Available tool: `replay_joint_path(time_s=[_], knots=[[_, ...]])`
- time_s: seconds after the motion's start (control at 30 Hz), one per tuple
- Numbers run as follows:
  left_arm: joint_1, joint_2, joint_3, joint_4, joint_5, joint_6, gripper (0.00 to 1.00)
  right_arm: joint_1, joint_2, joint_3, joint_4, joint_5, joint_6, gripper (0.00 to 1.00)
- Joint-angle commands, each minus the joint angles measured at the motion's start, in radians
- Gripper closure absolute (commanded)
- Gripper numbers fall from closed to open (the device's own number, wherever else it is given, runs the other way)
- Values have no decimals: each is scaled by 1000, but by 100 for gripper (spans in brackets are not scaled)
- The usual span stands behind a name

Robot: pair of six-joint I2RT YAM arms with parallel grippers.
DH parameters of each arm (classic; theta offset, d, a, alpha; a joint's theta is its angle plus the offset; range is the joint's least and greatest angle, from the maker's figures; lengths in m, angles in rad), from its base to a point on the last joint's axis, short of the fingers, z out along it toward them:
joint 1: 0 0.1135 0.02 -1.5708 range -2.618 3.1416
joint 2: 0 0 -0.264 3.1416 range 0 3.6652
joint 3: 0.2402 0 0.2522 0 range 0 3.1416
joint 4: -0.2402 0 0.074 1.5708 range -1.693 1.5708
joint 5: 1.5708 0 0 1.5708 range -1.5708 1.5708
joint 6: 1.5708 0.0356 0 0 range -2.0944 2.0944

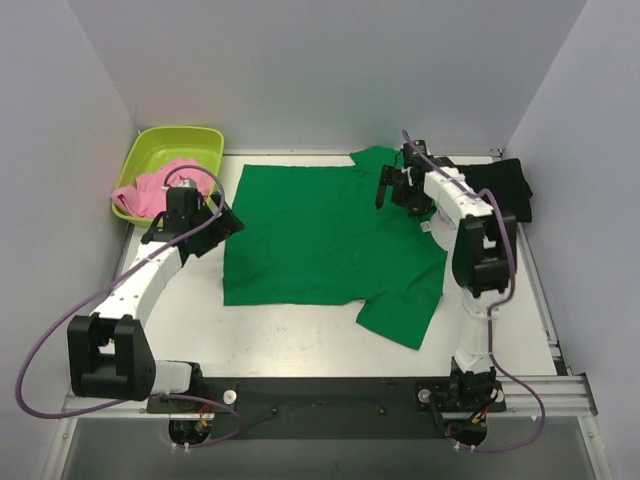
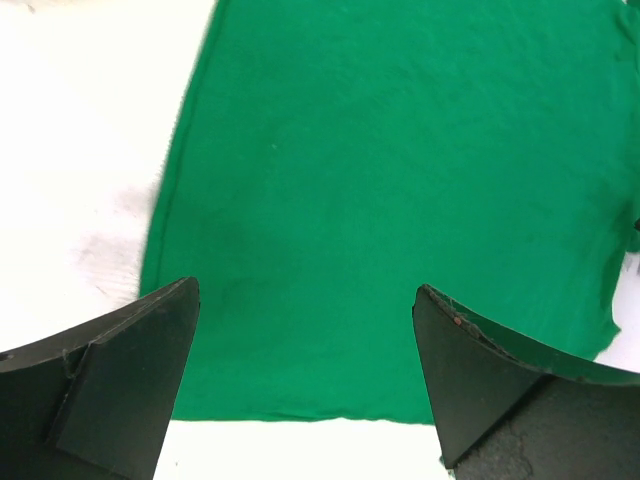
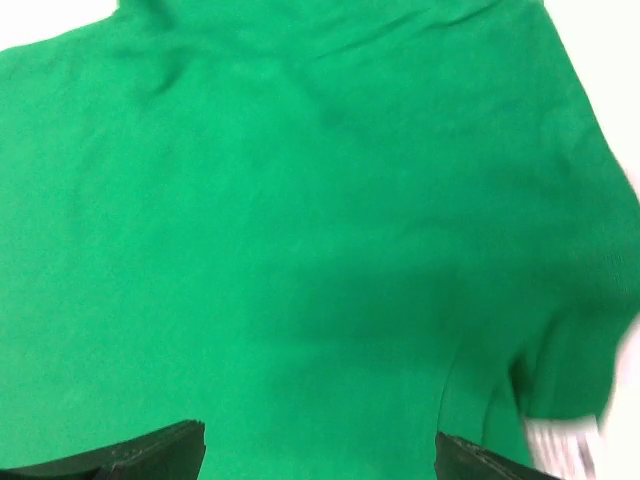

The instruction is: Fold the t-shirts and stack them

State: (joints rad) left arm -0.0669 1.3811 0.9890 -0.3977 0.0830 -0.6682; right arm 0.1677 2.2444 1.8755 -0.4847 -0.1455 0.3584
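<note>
On the table centre: I see the green t-shirt (image 1: pixel 310 235) spread flat on the white table (image 1: pixel 300 335), hem to the left, collar end to the right.
Sleeves: one points toward the far edge, the other toward the near edge.
Left gripper (image 2: pixel 305 300): I read its jaws as wide apart with nothing between them. It sits at the shirt's left hem, and its camera looks along the cloth.
Left contact: I cannot tell whether the fingertips touch the cloth or the table.
Right gripper (image 3: pixel 318 435): I read its jaws as wide apart with nothing clamped. It is above the collar end, near the far sleeve, with green cloth filling its view.
Black t-shirt (image 1: pixel 505 185): it lies folded at the far right corner, partly hidden behind the right arm and apart from the green shirt.
Pink t-shirt (image 1: pixel 150 190): it lies crumpled inside the lime-green tub (image 1: pixel 190 138).
Tub: it stands at the far left corner, just behind the left wrist.
</note>
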Motion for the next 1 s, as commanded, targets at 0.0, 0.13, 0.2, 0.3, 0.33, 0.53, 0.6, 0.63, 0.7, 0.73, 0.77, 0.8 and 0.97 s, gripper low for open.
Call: replay_joint_path(time_s=[0.0, 0.13, 0.2, 0.3, 0.33, 0.53, 0.6, 0.63, 0.7, 0.73, 0.77, 0.8, 0.97], knots=[[-54, -100, -102, 0, -29, 1, 3, 114, -444, -319, 151, 128, 8, 0], [-73, -194, -237, 45, -43, -36, 3, 237, -695, -545, 205, 295, 36, 0], [-77, -224, -288, 56, -45, -45, 2, 279, -808, -601, 183, 357, 24, 0], [-82, -280, -366, 53, -61, -68, 3, 335, -934, -694, 132, 383, 34, 0], [-82, -286, -383, 43, -77, -76, 3, 358, -969, -740, 126, 386, 40, 0], [-89, -303, -432, 19, -114, -111, 3, 444, -1221, -898, 106, 389, 83, 0], [-93, -316, -451, 11, -129, -123, 3, 481, -1276, -932, 84, 409, 103, 0], [-94, -318, -457, 7, -135, -134, 3, 492, -1289, -938, 75, 420, 106, 0], [-94, -309, -457, -9, -143, -136, 6, 529, -1312, -949, 51, 449, 123, 0], [-94, -304, -457, -15, -147, -140, 7, 539, -1318, -954, 46, 460, 123, 0], [-97, -303, -463, -16, -150, -142, 8, 555, -1325, -957, 35, 472, 129, 0], [-97, -298, -464, -18, -157, -145, 9, 573, -1327, -963, 32, 487, 139, 0], [-99, -277, -481, -3, -166, -148, 15, 608, -1335, -989, 28, 511, 171, 0]])
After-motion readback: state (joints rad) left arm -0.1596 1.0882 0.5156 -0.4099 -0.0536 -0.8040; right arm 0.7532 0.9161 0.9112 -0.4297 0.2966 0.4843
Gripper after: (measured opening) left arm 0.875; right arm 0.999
